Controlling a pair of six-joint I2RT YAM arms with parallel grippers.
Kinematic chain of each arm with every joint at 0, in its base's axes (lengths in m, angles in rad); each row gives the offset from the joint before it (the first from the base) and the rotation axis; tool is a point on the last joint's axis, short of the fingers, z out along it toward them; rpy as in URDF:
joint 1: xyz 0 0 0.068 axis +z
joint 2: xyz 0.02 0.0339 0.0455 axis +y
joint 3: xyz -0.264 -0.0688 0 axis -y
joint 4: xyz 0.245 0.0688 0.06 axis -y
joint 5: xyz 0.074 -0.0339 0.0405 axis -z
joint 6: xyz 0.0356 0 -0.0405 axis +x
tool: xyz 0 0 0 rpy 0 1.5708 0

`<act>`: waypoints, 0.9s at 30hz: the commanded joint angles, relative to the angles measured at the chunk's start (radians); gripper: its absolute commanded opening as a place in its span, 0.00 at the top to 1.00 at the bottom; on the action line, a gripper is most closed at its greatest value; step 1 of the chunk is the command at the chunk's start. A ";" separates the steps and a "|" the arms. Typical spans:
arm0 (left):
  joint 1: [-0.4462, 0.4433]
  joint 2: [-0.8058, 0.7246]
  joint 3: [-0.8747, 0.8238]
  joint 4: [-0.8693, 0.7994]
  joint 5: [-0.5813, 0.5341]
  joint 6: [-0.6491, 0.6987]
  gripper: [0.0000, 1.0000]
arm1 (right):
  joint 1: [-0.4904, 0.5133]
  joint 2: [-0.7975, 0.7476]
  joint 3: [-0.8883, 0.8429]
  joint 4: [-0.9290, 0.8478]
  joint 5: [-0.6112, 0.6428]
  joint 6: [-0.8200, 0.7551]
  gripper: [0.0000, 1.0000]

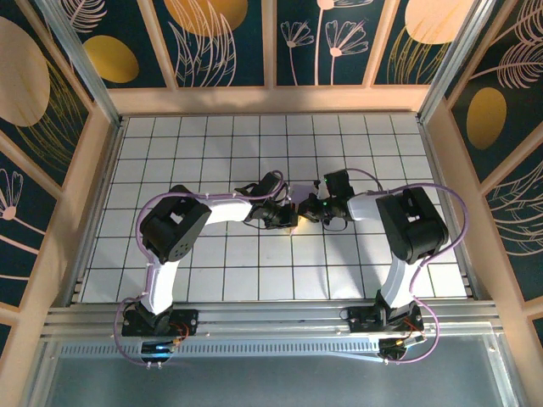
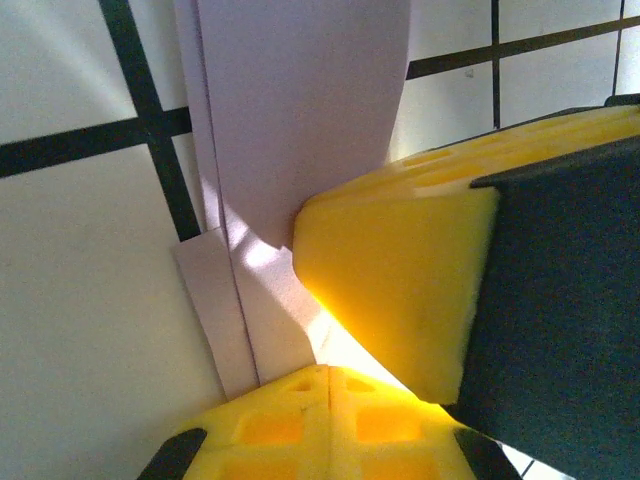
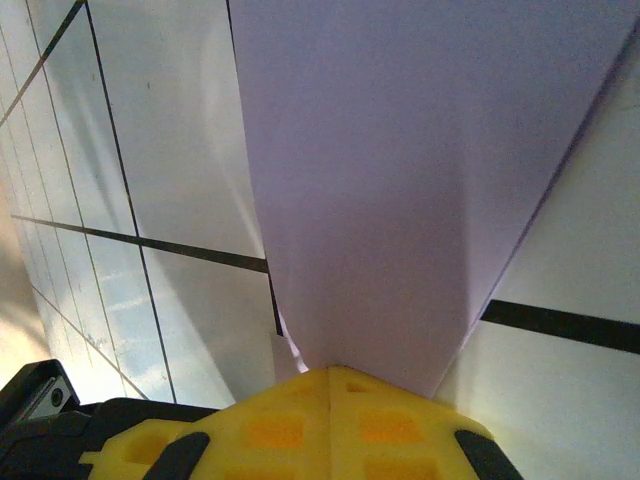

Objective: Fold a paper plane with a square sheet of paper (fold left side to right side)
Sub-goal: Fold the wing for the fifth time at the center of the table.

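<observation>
The square sheet of paper (image 2: 300,110) is folded into a narrow, layered lavender shape, the paper plane, lying on the white grid tiles. In the top view both arms meet over it at the table's middle and hide most of it. My left gripper (image 2: 330,372) is shut, its yellow tips resting on the paper's near end. The right gripper's yellow finger (image 2: 400,290) presses the paper just beside it. In the right wrist view the paper (image 3: 400,180) widens away from my right gripper (image 3: 328,372), which is shut with its tips down on the paper's narrow end.
The tiled floor (image 1: 212,153) is boxed in by wooden walls (image 1: 93,170) on the left, back and right. An aluminium rail (image 1: 271,315) with both arm bases runs along the near edge. Open tiles lie behind and beside the grippers (image 1: 301,209).
</observation>
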 commanded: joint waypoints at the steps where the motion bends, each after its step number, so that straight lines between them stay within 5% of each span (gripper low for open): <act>1: 0.005 -0.038 -0.022 -0.069 -0.031 -0.008 0.95 | 0.011 0.038 -0.004 -0.109 0.066 -0.028 1.00; 7: 0.007 -0.112 -0.004 -0.063 0.008 -0.020 0.90 | 0.010 0.065 -0.015 -0.116 0.050 -0.032 1.00; 18: 0.008 -0.125 -0.147 0.081 0.142 -0.095 0.96 | 0.011 0.059 -0.008 -0.116 0.048 -0.031 1.00; 27: 0.007 -0.098 -0.130 0.102 0.145 -0.101 0.96 | 0.013 0.062 -0.006 -0.123 0.056 -0.033 1.00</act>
